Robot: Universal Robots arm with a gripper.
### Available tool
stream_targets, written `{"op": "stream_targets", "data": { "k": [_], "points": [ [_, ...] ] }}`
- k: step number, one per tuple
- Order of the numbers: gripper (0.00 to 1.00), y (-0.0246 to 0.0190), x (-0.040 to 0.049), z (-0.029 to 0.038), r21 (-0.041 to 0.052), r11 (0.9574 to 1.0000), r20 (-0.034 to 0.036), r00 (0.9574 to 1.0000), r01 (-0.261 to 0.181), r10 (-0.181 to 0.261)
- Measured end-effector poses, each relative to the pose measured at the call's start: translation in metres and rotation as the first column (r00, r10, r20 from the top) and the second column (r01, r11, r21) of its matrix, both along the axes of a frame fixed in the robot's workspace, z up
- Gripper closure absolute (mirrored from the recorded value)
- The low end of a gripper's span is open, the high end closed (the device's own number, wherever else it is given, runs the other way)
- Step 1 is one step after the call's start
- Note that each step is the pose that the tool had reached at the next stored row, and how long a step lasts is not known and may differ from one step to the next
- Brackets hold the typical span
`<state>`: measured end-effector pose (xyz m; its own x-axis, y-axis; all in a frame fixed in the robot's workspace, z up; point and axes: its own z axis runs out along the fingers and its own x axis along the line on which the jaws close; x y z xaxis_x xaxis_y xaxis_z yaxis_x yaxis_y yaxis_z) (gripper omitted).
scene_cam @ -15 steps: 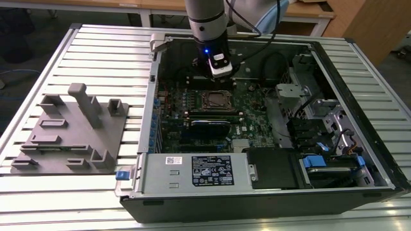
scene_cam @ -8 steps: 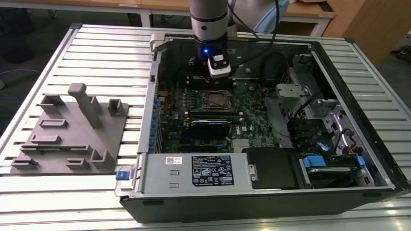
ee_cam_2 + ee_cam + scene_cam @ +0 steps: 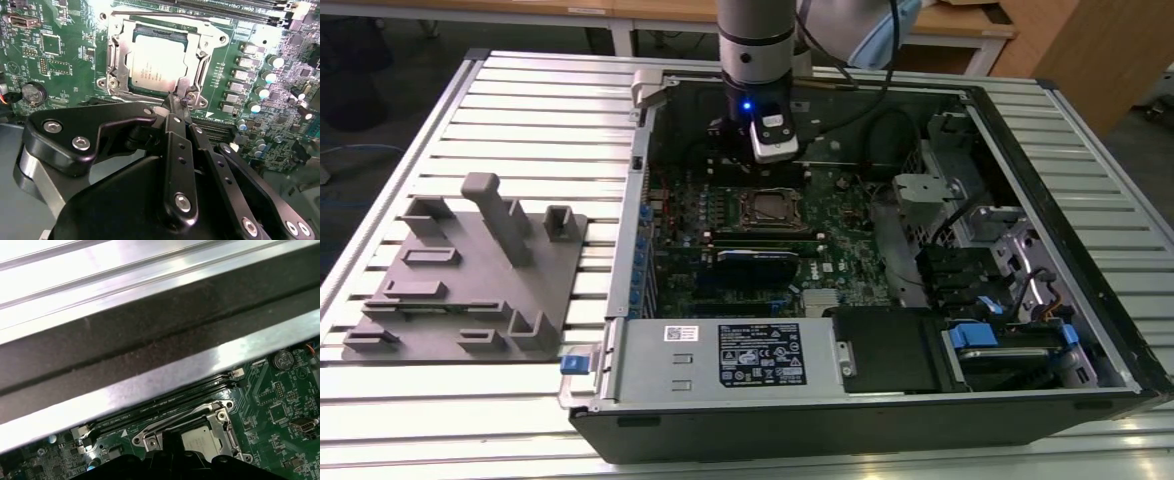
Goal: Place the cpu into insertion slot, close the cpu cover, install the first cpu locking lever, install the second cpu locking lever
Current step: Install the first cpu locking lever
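The cpu [image 3: 159,60] lies flat with its silvery top up in the insertion slot [image 3: 135,31] on the green board. The cpu cover [image 3: 116,55] is down around it as a metal frame. A thin lever rod [image 3: 170,16] runs along the socket's far side. My gripper [image 3: 176,102] is shut, its black fingertips meeting at the socket's near corner beside a small metal tab [image 3: 189,94]. I cannot tell whether they pinch it. In the exterior view the gripper [image 3: 774,155] hangs just behind the socket [image 3: 770,208] inside the open case.
The case wall [image 3: 150,340] stands close behind the socket. Long black memory slots [image 3: 225,7] and a blue-labelled module [image 3: 758,256] flank it. A power supply [image 3: 720,355] lines the case's front. A grey fixture [image 3: 467,270] sits on the slatted table at the exterior view's left.
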<state>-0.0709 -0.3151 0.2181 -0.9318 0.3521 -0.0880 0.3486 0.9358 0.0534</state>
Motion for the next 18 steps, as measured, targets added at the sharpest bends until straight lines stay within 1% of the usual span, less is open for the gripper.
{"op": "stream_targets", "data": {
  "k": [2,5,7,10,12,15,18],
  "points": [
    [0.90,0.0000,0.0000,0.0000,-0.0001,1.0000,-0.0029,1.0000,0.000,0.000],
    [0.90,0.0000,0.0000,0.0010,-0.0001,1.0000,-0.0031,1.0000,-0.001,0.001],
    [0.90,0.0000,0.0000,0.0031,-0.0001,1.0000,-0.0031,1.0000,-0.003,0.003],
    [0.90,0.0000,0.0000,0.0082,0.0001,1.0000,-0.0030,1.0000,-0.006,0.006],
    [0.90,0.0000,0.0000,0.0101,-0.0001,1.0000,-0.0032,1.0000,-0.008,0.008],
    [0.90,0.0000,0.0004,0.0101,0.0001,0.9999,-0.0030,0.9999,-0.011,0.011],
    [0.90,0.0000,0.0030,0.0100,-0.0001,0.9999,-0.0032,0.9999,-0.014,0.014]
  ]
}}
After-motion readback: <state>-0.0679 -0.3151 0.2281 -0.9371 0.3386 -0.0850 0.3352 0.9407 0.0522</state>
